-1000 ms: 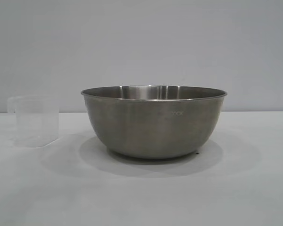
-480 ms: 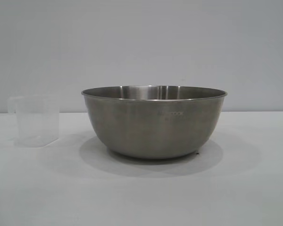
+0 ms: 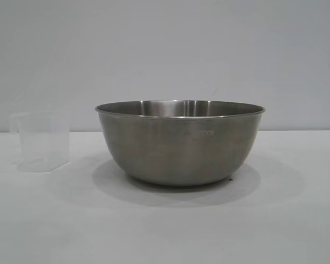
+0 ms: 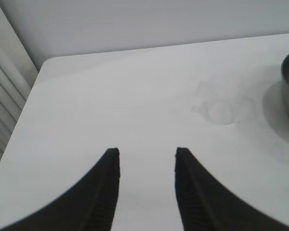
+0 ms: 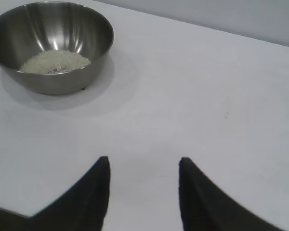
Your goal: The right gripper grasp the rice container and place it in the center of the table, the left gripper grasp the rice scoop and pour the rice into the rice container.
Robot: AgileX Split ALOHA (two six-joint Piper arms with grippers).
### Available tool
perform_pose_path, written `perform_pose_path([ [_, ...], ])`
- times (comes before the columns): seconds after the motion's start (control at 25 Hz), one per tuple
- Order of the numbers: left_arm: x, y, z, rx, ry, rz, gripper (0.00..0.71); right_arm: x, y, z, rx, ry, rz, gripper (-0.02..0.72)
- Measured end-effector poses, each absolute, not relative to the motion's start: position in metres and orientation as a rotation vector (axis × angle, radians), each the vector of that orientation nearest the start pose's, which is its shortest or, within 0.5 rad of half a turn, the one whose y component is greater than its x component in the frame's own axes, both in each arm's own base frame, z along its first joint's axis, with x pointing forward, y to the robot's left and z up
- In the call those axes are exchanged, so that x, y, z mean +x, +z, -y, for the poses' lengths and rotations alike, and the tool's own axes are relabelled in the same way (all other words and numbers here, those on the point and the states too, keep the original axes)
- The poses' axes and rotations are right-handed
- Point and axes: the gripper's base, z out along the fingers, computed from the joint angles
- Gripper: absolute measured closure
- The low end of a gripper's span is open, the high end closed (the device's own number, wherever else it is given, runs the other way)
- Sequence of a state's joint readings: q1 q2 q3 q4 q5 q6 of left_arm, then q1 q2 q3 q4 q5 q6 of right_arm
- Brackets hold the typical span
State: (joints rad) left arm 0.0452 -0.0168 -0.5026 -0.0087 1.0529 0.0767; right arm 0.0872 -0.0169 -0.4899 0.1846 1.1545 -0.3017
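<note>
Two grippers empty and drawn back, pour apparently done.
No shift over the last second in the exterior view: same rice container (image 3: 179, 143) at the middle of the table (image 3: 165, 231), same rice scoop (image 3: 42, 142) upright to its left, near but not touching, seemingly empty. Left gripper (image 4: 147, 154) with jaws apart on nothing, low over bare tabletop, short of the scoop. Right gripper (image 5: 143, 161) likewise parted and holding nothing, well clear of the bowl. Rice (image 5: 55, 61) heaped as a pale cream, grainy mound in the bowl's bottom. Probably the closing stage, with only the retreat left. Brushed steel, rounded wall, rolled rim, faint lettering on the side; thin translucent plastic, tapered, with a side handle, almost lost against the matte white tabletop.
</note>
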Motion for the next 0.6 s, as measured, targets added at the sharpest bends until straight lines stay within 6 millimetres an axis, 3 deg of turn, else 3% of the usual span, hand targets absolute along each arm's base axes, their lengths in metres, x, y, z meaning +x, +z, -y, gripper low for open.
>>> perform_pose_path([
  [0.6,-0.0082,0.2681,0.0013,0.032,0.059,-2.099,0.429,-0.0126,0.2681,-0.0142,-0.429,0.096,-2.074,0.387],
])
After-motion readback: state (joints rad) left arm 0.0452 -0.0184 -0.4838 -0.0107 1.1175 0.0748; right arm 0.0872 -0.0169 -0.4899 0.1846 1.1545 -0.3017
